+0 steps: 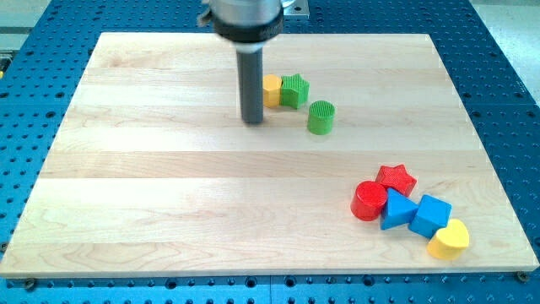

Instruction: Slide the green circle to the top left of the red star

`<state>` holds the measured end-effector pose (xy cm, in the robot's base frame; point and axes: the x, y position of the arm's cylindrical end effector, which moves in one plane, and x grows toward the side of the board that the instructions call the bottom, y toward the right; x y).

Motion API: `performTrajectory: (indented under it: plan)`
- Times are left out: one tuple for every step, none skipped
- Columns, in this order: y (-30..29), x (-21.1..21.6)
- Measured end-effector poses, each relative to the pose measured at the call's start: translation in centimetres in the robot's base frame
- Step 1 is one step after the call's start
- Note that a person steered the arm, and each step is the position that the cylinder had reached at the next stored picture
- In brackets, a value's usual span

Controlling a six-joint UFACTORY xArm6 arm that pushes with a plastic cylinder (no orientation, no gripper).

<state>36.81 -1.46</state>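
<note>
Nearest the view's bottom right corner, a yellow heart (pixel 448 240) lies close to the wooden board's (pixel 169 211) edge, touching a blue cube (pixel 430 214); a blue triangle (pixel 396 209), red cylinder (pixel 369 201) and the red star (pixel 396 179) pack tight against one another there. Bare board runs to the view's left and above the star — ample room. Farther up, the green circle (pixel 321 117) stands alone, well apart from the star. Beyond it, a green star (pixel 294 90) touches a yellow block (pixel 272 89), shape unclear. My tip (pixel 253 122) rests just left of the yellow block — no gripper, nothing held — and left of the green circle, apart from it.
</note>
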Motion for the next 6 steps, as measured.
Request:
performTrajectory:
  plan:
    - [-2.0, -6.0]
    - [-4.5, -11.3]
    - [-0.4, -6.8]
    - [4.8, 2.8]
    - [5.6, 1.4]
    - [2.8, -5.9]
